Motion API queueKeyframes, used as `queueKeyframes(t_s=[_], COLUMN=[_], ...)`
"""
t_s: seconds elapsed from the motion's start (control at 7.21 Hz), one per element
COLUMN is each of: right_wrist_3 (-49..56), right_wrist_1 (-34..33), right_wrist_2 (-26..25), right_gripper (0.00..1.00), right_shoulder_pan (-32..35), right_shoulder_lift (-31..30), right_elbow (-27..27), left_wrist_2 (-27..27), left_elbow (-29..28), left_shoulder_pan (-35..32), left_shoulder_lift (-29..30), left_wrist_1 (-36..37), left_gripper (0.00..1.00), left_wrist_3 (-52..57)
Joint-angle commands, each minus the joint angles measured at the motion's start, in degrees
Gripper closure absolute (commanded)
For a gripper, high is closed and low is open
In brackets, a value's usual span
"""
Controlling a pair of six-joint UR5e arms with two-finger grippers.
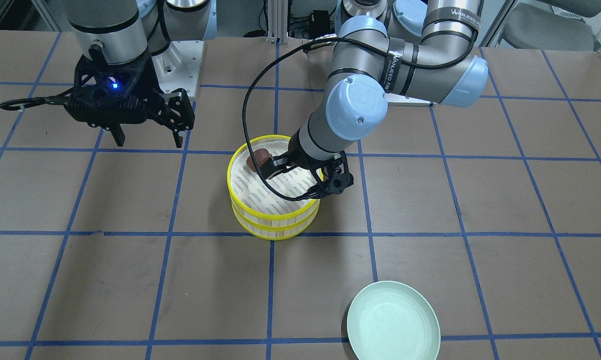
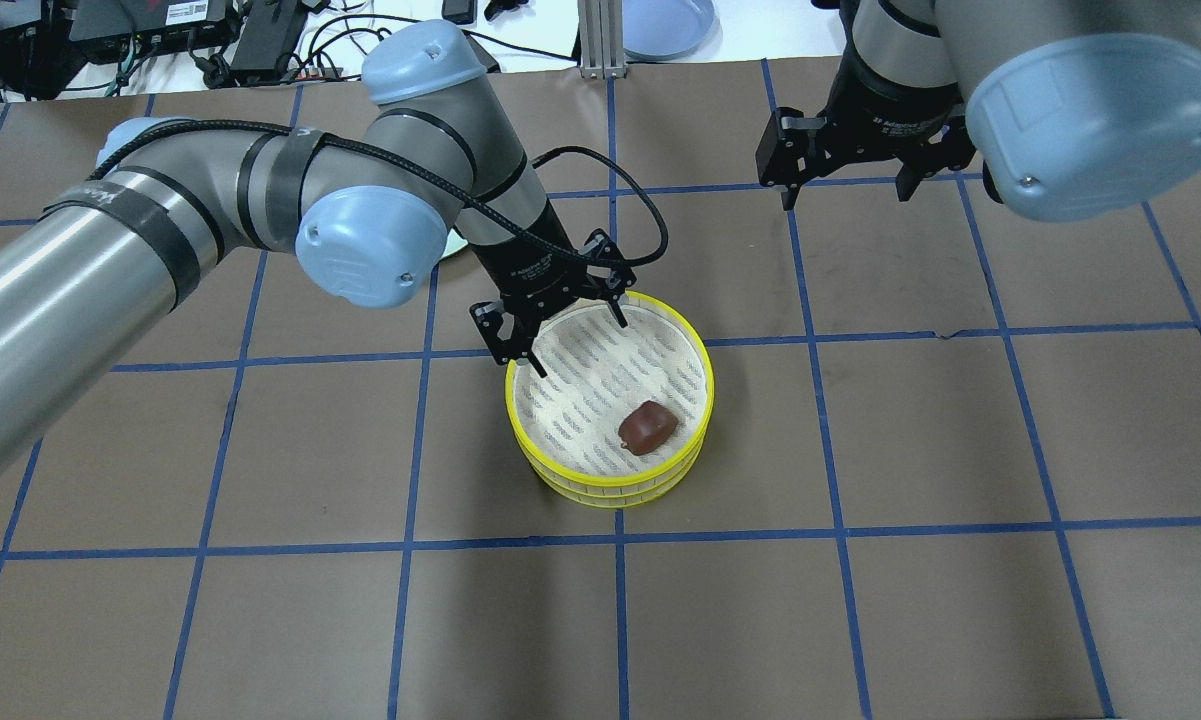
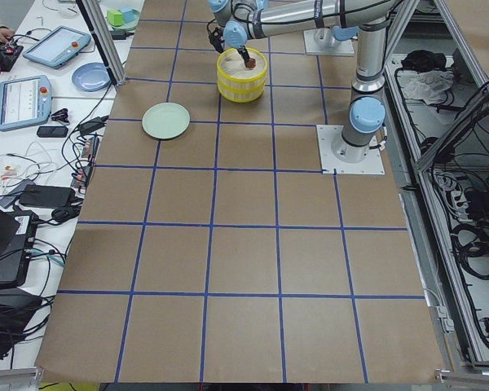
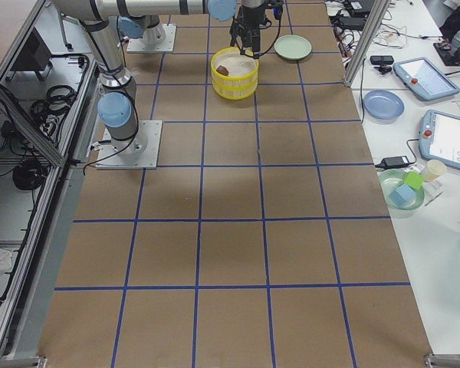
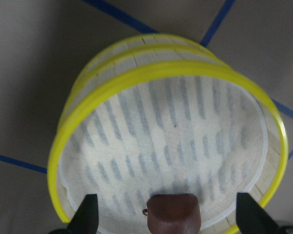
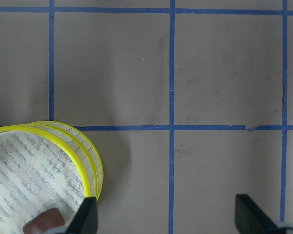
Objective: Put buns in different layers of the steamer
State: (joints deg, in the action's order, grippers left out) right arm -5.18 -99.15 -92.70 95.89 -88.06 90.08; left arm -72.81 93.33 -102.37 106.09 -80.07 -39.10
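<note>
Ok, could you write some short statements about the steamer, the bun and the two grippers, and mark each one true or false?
1. The upper steamer layer sits stacked on the lower steamer layer. True.
2. The left gripper is shut on the brown bun. False: the gripper is open, and the bun lies free on the liner of the upper layer, with a gap to each finger.
3. The green plate holds a bun. False: nothing lies on the plate.
4. The right gripper is open and hangs over the bare table, apart from the steamer. True.
</note>
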Motion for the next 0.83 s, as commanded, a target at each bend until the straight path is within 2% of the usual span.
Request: queueKeyframes(t_s=[0.0, 0.14, 0.28, 0.42, 0.55, 0.69], right_wrist_3=[0.08, 0.08, 0.00, 0.00, 0.08, 0.17], right_wrist_1=[-0.08, -0.08, 0.01, 0.01, -0.17, -0.17], right_wrist_2=[-0.02, -0.02, -0.02, -0.02, -0.02, -0.02], right_gripper=[0.00, 0.00, 0.00, 0.00, 0.00, 0.00], right_shoulder_pan=[0.00, 0.00, 0.00, 0.00, 0.00, 0.00], right_shoulder_lift=[0.00, 0.00, 0.00, 0.00, 0.00, 0.00], right_elbow=[0.01, 0.01, 0.10, 0.10, 0.10, 0.10], left_wrist_2=[-7.41, -11.88, -15.49, -21.53, -23.68, -23.09], left_elbow=[-5.58, -8.49, -9.39, -9.39, -9.39, -9.31], left_shoulder_pan=[7.32, 12.06, 14.46, 15.53, 15.89, 15.89], left_shoulder_lift=[-1.58, -3.94, -6.48, -8.60, -9.92, -11.77], left_wrist_1=[-5.05, -9.10, -11.31, -11.25, -11.25, -11.59], left_gripper=[0.00, 0.00, 0.00, 0.00, 0.00, 0.00], left_wrist_3=[14.46, 27.45, 35.33, 39.32, 41.54, 41.56])
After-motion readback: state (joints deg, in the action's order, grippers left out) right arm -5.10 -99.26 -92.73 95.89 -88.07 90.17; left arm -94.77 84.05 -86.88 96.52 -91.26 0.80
